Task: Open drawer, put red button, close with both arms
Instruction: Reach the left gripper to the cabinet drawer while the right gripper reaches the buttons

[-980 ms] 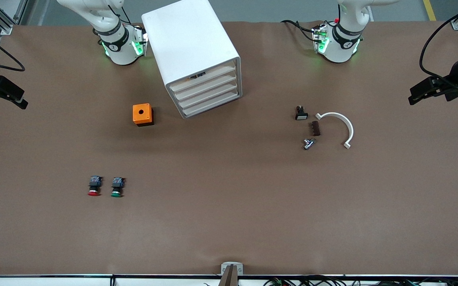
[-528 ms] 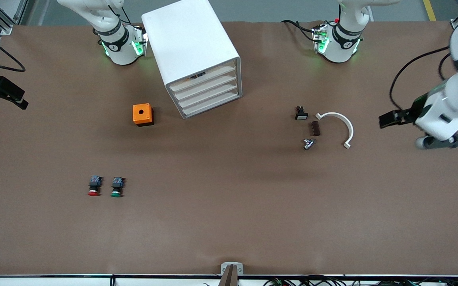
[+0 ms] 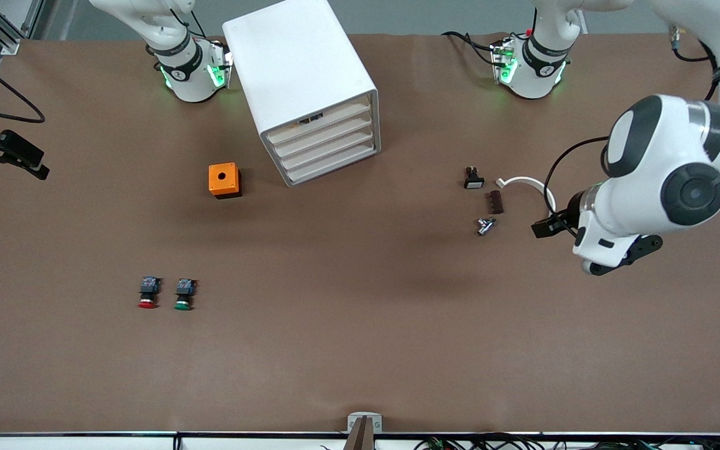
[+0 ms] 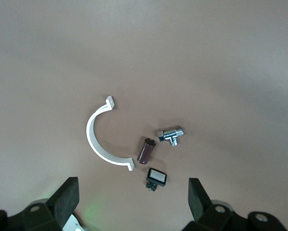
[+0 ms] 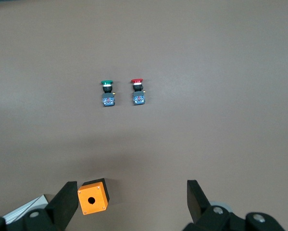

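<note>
Left gripper (image 4: 131,204) open over small parts — right gripper (image 5: 129,204) open, waiting.

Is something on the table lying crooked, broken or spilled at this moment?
Only the white drawer cabinet stands turned at an angle to the table's edges. Its four drawers are shut. The red button and green button lie neatly beside each other. Nothing spilled or broken.

Right hand (image 5: 134,199) open, fingers (image 5: 64,199) spread wide above bare brown counter (image 5: 220,72). Well ahead of the fingertips, red button (image 5: 138,92) and green button (image 5: 106,93) lying side by side, slightly apart, caps pointing away from the hand. Close by one finger, just inside the gap, small orange box (image 5: 92,196) with a round hole in its top. At the frame's corner, a sliver of something white (image 5: 18,208), too cropped to identify.
</note>
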`<act>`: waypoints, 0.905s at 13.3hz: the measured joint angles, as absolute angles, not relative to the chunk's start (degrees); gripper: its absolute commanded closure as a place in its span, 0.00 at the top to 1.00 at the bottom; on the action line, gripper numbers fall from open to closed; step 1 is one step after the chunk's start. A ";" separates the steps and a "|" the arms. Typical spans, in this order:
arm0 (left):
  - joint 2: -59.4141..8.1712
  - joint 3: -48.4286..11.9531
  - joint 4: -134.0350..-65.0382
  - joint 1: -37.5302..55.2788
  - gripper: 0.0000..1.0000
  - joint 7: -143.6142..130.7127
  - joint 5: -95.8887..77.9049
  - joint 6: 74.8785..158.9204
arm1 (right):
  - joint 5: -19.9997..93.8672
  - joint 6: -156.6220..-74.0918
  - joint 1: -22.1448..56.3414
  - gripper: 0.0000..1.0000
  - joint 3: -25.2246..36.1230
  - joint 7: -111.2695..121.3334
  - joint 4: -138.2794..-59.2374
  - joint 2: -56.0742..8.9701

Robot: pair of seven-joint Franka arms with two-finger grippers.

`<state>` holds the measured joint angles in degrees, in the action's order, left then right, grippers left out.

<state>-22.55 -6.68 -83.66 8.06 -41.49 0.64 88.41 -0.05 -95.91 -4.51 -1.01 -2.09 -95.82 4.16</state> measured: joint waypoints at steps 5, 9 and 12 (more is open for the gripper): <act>-28.51 -6.98 -83.15 13.54 1.00 -59.79 -1.18 89.80 | -0.05 -96.11 -4.52 1.00 -0.92 -2.09 -95.75 4.14; -32.99 -7.12 -82.50 19.25 1.00 -77.79 -8.39 91.68 | -0.04 -96.37 -4.50 1.00 -1.02 -2.09 -95.79 3.11; -36.23 -7.13 -82.39 21.61 0.99 -92.32 -17.77 94.40 | -0.04 -97.26 -4.50 1.00 -1.10 -2.09 -95.86 1.04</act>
